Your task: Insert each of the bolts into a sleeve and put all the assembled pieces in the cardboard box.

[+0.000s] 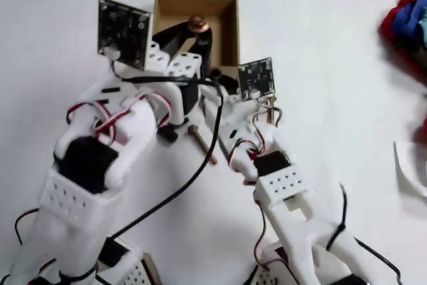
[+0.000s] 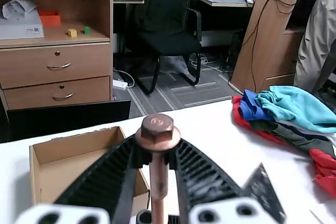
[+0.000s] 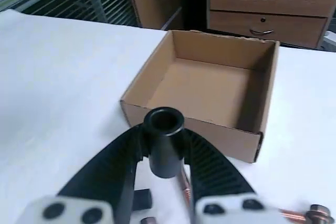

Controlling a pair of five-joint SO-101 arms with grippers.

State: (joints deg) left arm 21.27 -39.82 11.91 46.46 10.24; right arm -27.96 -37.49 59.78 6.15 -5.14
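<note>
High view: the open brown cardboard box (image 1: 230, 11) stood at 12 o'clock on the white table (image 1: 333, 98). A loose copper bolt (image 1: 201, 143) lay at 6 o'clock from it, awaiting assembly.

Left wrist view: the left gripper (image 2: 156, 153) pinched a copper hex-head bolt (image 2: 157, 132) just under its head, probably to keep the shank aligned. The head's stamped marking was illegible.

Right wrist view: the right gripper (image 3: 164, 156) clamped a black cylindrical sleeve (image 3: 164, 140) near the box, bore open to receive a shank.
</note>
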